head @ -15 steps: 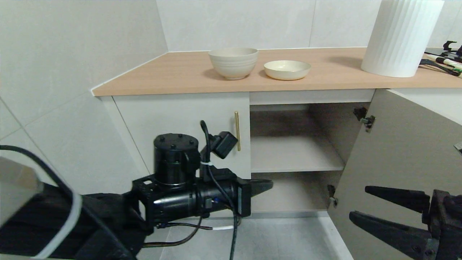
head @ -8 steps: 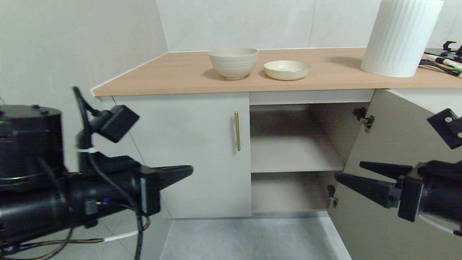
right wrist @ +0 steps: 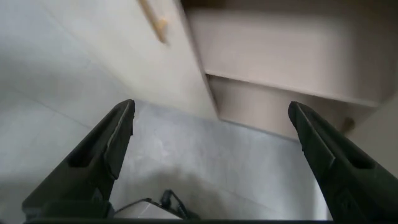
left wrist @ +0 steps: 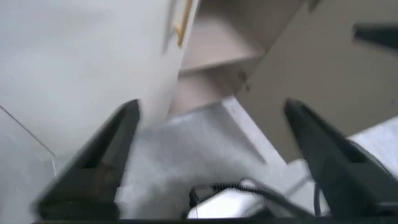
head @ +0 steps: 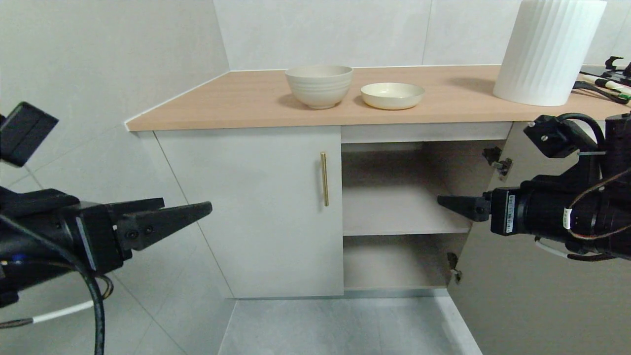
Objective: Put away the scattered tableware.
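A beige ribbed bowl (head: 319,86) and a shallow cream dish (head: 392,95) stand side by side on the wooden countertop (head: 236,106). Both grippers hang well below the counter, apart from the tableware. My left gripper (head: 190,211) is at the left, level with the closed cupboard door, open with nothing between its fingers; the left wrist view has the left gripper (left wrist: 211,106) spread over the floor. My right gripper (head: 446,202) is at the open cupboard's right edge, level with the middle shelf (head: 399,212). The right wrist view has the right gripper (right wrist: 211,107) open and holding nothing.
The cupboard's right door (head: 542,231) stands swung open toward me; the left door is closed, with a gold handle (head: 324,179). A tall white ribbed container (head: 549,49) stands on the counter at the right, with several utensils (head: 609,85) beyond it. Two shelves inside hold nothing.
My left arm has swung out to the left and risen, away from the cupboard. My right arm has shifted in the head view from the lower right to shelf level, its fingers turned edge-on.
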Available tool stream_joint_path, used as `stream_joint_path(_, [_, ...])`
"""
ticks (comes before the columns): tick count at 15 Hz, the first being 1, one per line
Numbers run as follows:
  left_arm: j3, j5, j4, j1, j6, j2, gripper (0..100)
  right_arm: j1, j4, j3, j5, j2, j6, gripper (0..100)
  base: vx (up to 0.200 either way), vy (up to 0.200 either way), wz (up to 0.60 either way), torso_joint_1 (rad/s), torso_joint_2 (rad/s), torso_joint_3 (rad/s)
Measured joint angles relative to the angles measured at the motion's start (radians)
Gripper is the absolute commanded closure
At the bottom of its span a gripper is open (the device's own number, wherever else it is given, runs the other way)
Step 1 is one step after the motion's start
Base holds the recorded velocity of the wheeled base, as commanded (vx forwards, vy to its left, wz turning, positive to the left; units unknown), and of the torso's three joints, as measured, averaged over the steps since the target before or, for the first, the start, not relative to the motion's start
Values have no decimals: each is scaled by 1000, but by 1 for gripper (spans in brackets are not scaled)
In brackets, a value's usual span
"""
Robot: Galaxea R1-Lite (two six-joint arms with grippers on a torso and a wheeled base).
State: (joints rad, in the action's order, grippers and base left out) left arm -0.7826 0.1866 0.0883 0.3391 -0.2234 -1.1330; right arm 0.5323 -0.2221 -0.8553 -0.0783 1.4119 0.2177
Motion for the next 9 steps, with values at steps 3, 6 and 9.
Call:
stream_joint_path(3, [-27,-1,1,-23,1,-28,0,7,81,-43,-20,-3,3,0,0,0,0,0,0,0])
stream_joint_path(6, [-33,-2,17,-26,1,-40,0,30,87,-49,-20,-4,3,0,0,0,0,0,0,0])
stream_joint_path(9, [-32,-2,19,-26,1,-40,0,42,87,-49,-20,-5,4,0,0,0,0,0,0,0])
